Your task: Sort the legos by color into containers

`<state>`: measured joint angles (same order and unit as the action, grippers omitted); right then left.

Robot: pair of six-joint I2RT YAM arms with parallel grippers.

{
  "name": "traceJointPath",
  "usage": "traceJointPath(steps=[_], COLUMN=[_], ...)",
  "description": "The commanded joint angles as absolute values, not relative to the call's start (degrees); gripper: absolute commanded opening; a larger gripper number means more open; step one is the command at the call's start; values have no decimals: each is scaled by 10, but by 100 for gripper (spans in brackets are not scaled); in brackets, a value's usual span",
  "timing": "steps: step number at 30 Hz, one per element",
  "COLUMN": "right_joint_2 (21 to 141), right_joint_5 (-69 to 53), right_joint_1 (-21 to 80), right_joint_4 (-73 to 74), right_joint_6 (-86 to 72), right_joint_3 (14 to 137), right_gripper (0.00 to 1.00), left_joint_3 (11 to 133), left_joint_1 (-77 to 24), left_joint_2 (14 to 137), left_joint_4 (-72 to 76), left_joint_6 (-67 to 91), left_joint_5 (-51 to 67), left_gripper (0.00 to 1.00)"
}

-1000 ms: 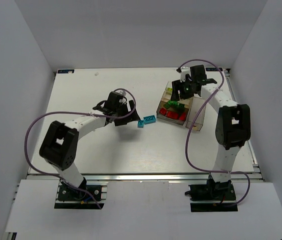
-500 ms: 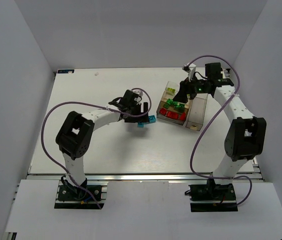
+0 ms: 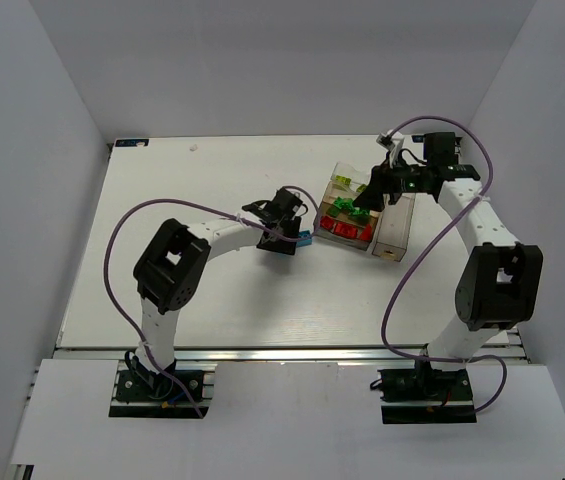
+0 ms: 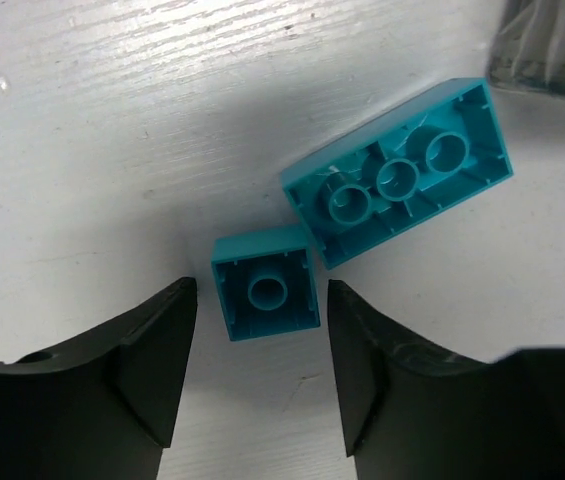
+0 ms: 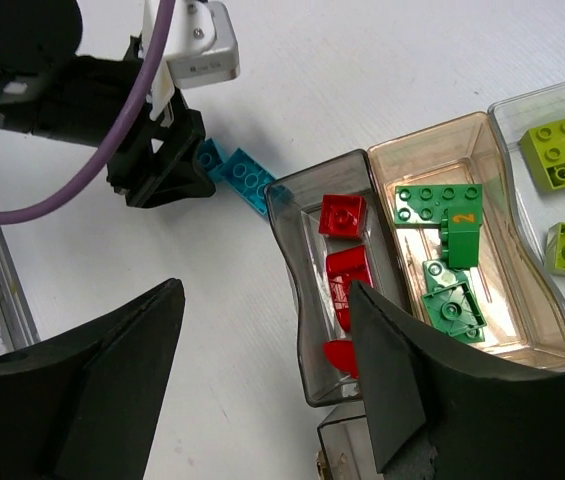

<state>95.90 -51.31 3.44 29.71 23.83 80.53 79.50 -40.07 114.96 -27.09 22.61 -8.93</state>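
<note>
While the left end effector (image 4: 259, 340), jaws apart, straddles the small cyan brick (image 4: 266, 296) | long cyan brick (image 4: 399, 170) touches it at 1 o'clock | risk: closing may snag both | right end effector (image 5: 262, 330) apart, empty

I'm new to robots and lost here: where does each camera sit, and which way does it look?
Top: above and behind the arms, looking down on the table; both arms show.
Left wrist: on the left claw, looking down at two cyan bricks; its fingers show.
Right wrist: on the right claw, looking down at the containers; its fingers show.
Both wrist views share the cyan bricks.
</note>
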Motion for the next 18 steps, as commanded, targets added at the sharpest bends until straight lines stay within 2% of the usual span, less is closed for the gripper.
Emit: traceJointPath(steps=[1, 3, 4, 10, 14, 16, 17, 18], right_joint_2=[933, 930, 926, 904, 884, 868, 862, 849], right_joint_5=[-543, -548, -551, -569, -569, -557, -551, -532], right_joint_1=[26, 21, 20, 18, 12, 7, 7, 7], right_joint_4=[271, 267, 267, 289, 303, 295, 286, 256], right_joint_6=[221, 217, 218, 249, 257, 249, 226, 209], right_joint_3=[799, 798, 797, 788, 777, 772, 768, 759], right_gripper=[72, 72, 72, 72, 69, 58, 49, 16], left_joint_3=[819, 823, 823, 809, 785, 733, 715, 688], left_joint_1=[-408, -408, -413, -413, -413, -413, -413, -418], left_joint_2=[1153, 1156, 1155, 1138, 1083, 1014, 991, 953], left_joint_4=[-294, -295, -295, -285, -253, -198, -135, -108], left_joint_6=[219, 220, 222, 228, 214, 180, 174, 172], left_joint_5=[-135, -144, -148, -151, -93, 26, 65, 116], left_gripper=[62, 55, 48, 27, 24, 24, 23, 21])
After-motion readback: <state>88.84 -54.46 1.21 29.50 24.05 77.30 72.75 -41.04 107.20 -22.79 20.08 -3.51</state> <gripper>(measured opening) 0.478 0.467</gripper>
